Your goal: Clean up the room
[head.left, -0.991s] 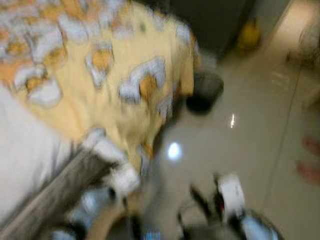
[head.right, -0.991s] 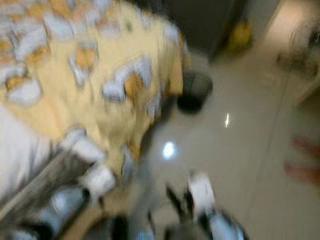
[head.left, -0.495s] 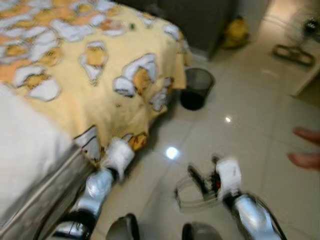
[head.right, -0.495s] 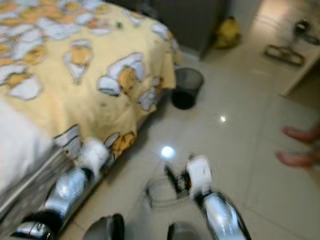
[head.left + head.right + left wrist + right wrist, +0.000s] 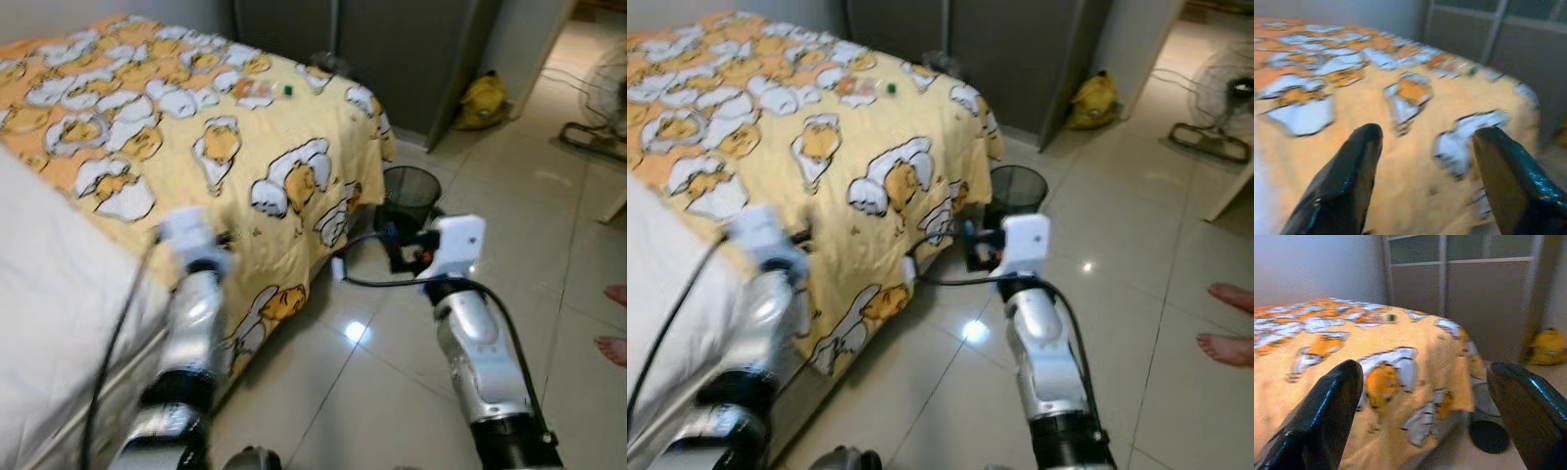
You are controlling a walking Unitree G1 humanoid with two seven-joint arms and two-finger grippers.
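Facing the bed (image 5: 147,137), yellow cartoon-print cover. Left gripper (image 5: 1425,161) raised over the bed's near edge, fingers spread wide, nothing between them. Right gripper (image 5: 1425,396) held out past the bed's foot corner, also wide, holding nothing. Black mesh bin (image 5: 409,193) on the tile floor (image 5: 529,225) just beside that corner. Small litter (image 5: 260,92) on the cover near the bed's far end. Yellow bag (image 5: 483,101) beyond the bin by the dark cabinet (image 5: 411,49). Person's bare feet (image 5: 615,323) well apart from the bed.

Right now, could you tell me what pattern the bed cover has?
The bed cover is yellow with white-and-orange cartoon shapes, clearest in the left eye view.
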